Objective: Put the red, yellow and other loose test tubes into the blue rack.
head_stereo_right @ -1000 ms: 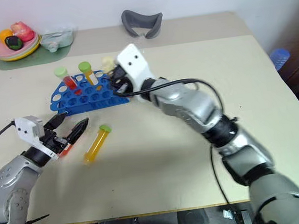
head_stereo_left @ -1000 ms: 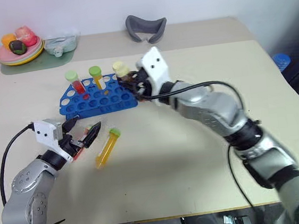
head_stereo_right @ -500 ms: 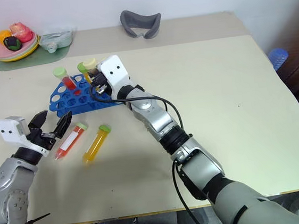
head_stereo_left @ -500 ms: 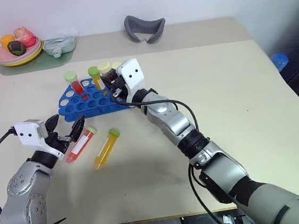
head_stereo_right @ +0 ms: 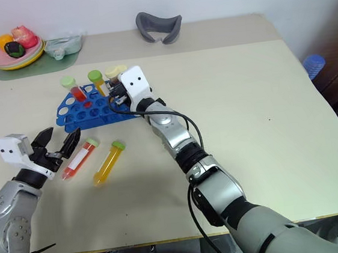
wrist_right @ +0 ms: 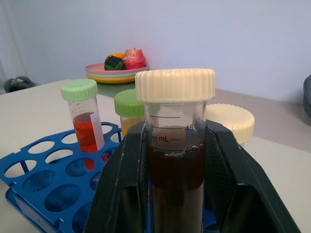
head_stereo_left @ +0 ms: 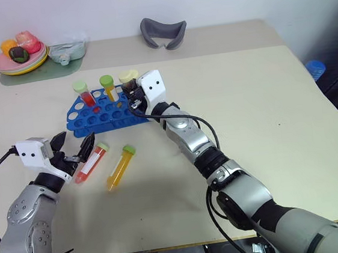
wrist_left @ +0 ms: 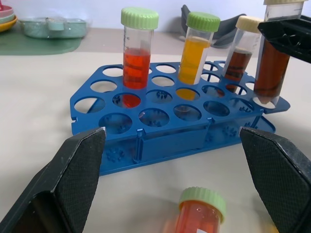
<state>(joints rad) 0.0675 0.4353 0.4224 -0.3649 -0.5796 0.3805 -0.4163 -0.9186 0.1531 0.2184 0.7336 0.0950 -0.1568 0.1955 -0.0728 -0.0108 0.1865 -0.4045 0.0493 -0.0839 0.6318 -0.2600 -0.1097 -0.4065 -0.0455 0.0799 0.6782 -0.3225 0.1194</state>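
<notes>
Test tubes are partly sorted, I'd say a bit past halfway. Nearest me, the left end effector (head_stereo_left: 73, 151) hangs with its fingers spread wide and empty, just beside the two that remain loose on the worktop (head_stereo_left: 266, 128): a red tube (head_stereo_left: 92, 162) with a white label and, right next to it, a yellow tube (head_stereo_left: 120, 166), both green-capped and lying on their sides. Those two are what is left to do.

Behind them sits the blue rack (head_stereo_left: 108, 113), most of its holes free. Three tubes stand upright along its back row: a red standing tube (wrist_left: 136, 56), an amber standing tube (wrist_left: 197, 51) and a brown cream-capped tube (wrist_left: 241, 51). At the rack's right end the right end effector (head_stereo_left: 134, 98) is clamped on a dark brown tube (wrist_right: 175, 160) with a cream cap, held upright at a corner hole; I can't tell whether it has seated, so I count it as nearly placed, not done.

Nothing blocks the two lying tubes, though they lie close together, so picking one may nudge the other. The right arm stretched across the rack's end could crowd the left one there.

Farther back are a grey curved headrest-like piece (head_stereo_left: 164, 31), a plate of toy food (head_stereo_left: 21, 56) and a pale green container (head_stereo_left: 68, 50) on a green mat, all well apart from the work.
</notes>
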